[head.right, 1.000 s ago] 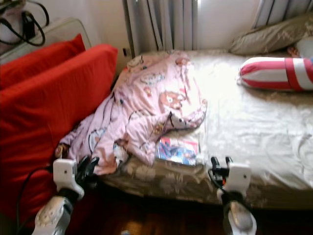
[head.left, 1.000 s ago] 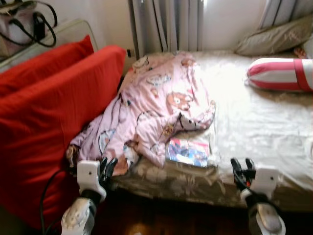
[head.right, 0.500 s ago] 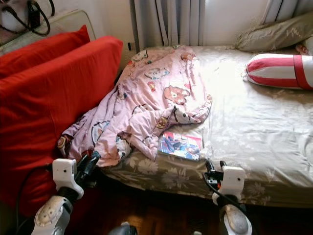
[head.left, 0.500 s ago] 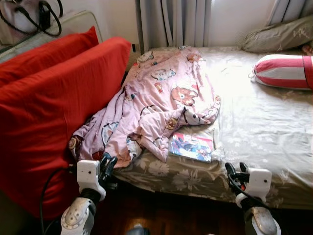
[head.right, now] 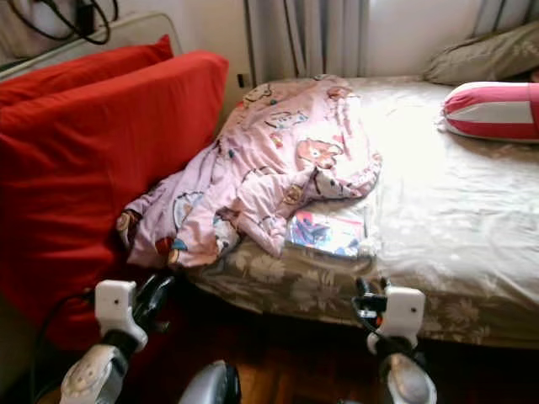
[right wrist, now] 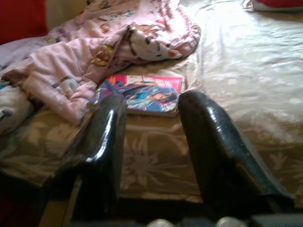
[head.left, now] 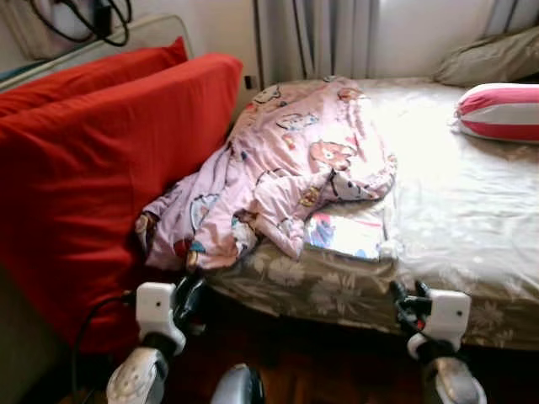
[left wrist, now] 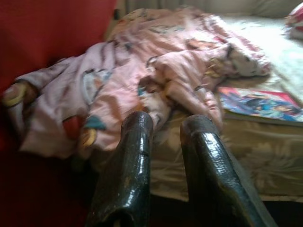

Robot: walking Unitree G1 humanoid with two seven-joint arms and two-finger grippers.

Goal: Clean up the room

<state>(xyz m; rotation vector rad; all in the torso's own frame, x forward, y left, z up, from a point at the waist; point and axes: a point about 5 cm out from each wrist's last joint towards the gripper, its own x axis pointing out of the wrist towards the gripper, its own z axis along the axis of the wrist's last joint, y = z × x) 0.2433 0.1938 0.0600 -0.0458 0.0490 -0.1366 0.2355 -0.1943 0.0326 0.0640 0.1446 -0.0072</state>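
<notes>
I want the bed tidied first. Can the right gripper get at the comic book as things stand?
Probably yes. The right gripper is open, near the bed edge, and the comic book lies ahead; only its left edge is under the pink blanket.

A home bedroom — bed [head.left: 472,219], crumpled pink blanket [head.left: 286,181], striped pillow [head.left: 498,111], curtains [head.left: 316,38].

no readable text, book cover illegible
</notes>
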